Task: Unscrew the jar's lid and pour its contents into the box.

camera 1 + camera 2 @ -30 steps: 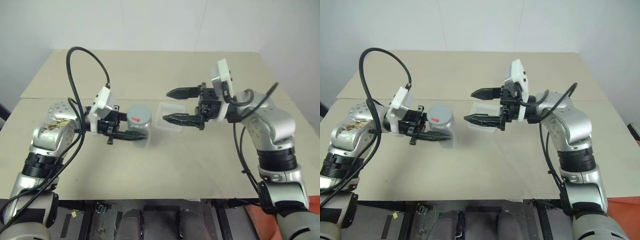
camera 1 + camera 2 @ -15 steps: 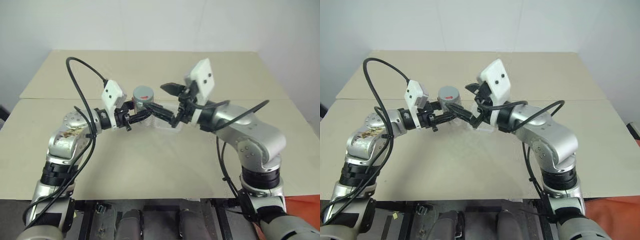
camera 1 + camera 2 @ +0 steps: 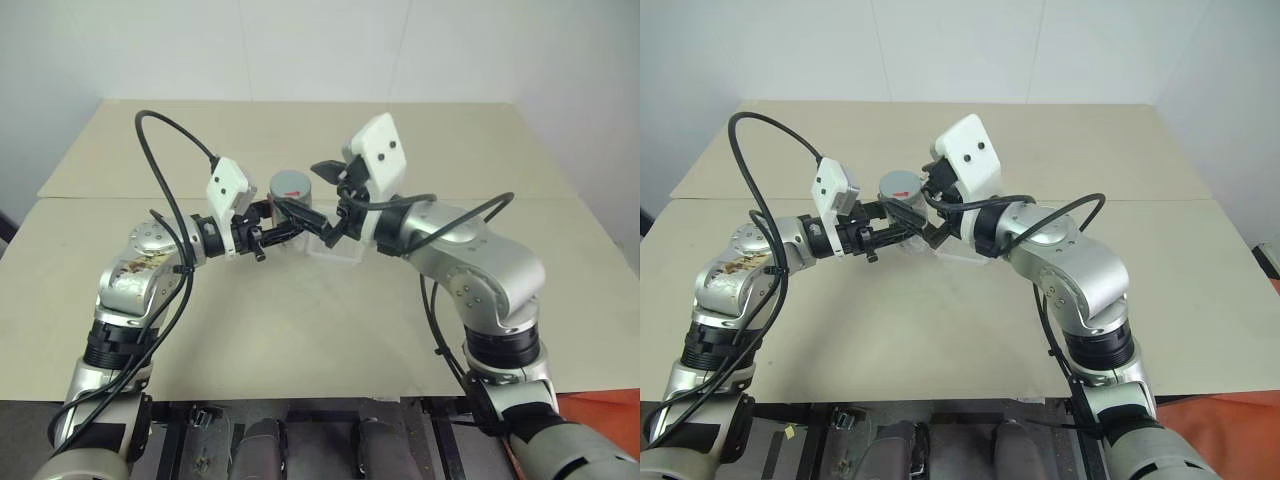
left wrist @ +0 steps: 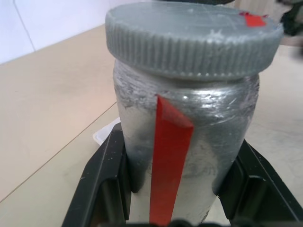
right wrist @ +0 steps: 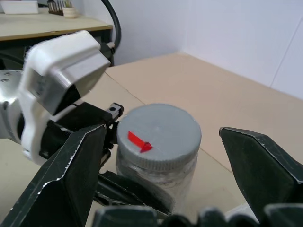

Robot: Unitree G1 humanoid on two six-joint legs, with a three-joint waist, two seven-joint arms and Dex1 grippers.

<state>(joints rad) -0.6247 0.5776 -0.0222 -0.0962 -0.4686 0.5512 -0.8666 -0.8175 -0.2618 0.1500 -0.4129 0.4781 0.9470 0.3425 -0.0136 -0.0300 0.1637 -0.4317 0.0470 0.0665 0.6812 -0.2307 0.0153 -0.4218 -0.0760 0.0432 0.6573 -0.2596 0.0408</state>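
Observation:
The jar (image 3: 291, 200), a silvery cylinder with a red stripe, is held upright off the table. My left gripper (image 3: 287, 218) is shut on its body, as the left wrist view shows, with a black finger (image 4: 102, 184) on either side of the jar (image 4: 184, 142). The grey lid (image 5: 158, 135) with its red mark sits on the jar. My right gripper (image 5: 161, 135) is open, its fingers (image 5: 71, 175) flanking the lid without touching it. The clear box (image 3: 337, 247) lies on the table just right of the jar, under the right gripper. The contents are hidden inside the jar.
The beige table (image 3: 300, 330) stretches wide on all sides, with a seam across it behind the arms. Black cables loop above the left forearm (image 3: 160, 130) and beside the right arm (image 3: 480, 215).
My left gripper has lifted the jar and carried it farther back, beside the box. The right gripper has swung left and turned, so its open fingers now flank the lid.

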